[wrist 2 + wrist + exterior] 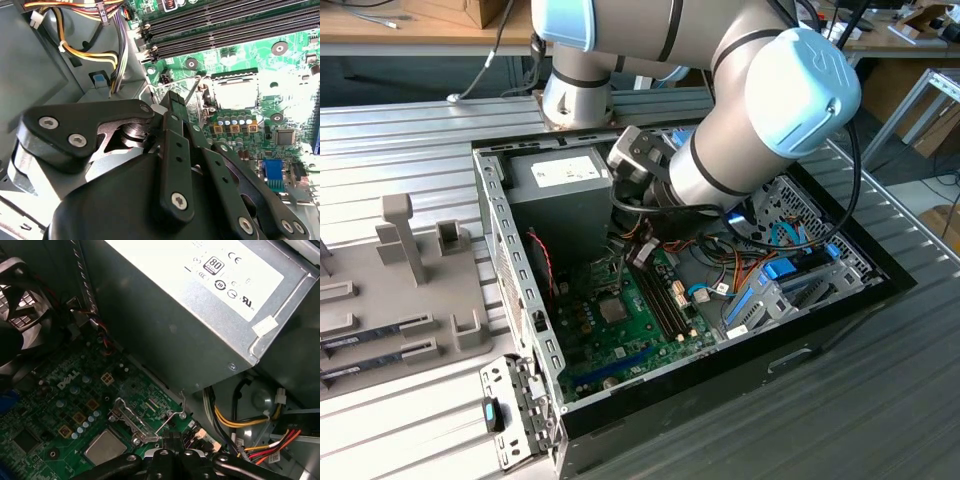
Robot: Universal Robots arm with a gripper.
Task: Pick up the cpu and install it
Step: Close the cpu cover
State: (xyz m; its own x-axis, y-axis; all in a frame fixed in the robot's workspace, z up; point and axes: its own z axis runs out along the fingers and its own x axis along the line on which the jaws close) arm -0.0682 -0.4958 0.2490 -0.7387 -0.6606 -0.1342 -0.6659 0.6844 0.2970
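The tool (172, 102) hung inside the open computer case (840, 300), its two black fingers (176, 145) pressed together with nothing between them. In the first wrist view the closed tips (172, 440) sat just beside the socket's metal frame (135, 420), which stood raised and tilted off the socket.

The cpu (105, 446) lay flat in the socket on the green board (55, 405), its silvery top uncovered, near the tool but not touching it. In the second wrist view the same chip (235, 91) lay just to the right of the fingertips, below the long memory slots (225, 25). A thin wire lever (170, 417) stood beside the frame.

Out from the cpu, the grey power supply box (190, 305) stood close above the board, with yellow, red and black wires (245, 422) running beside it. A black fan (20, 315) sat at the board's far corner from the wires.

In the exterior view the arm (760, 110) reached down into the case over the board (620, 320). The case rested on a ribbed metal counter (400, 130). A grey tray (390, 290) with upright holders lay on the counter, close beside the case on the exterior view's left, with memory sticks (375, 330) lying in it.
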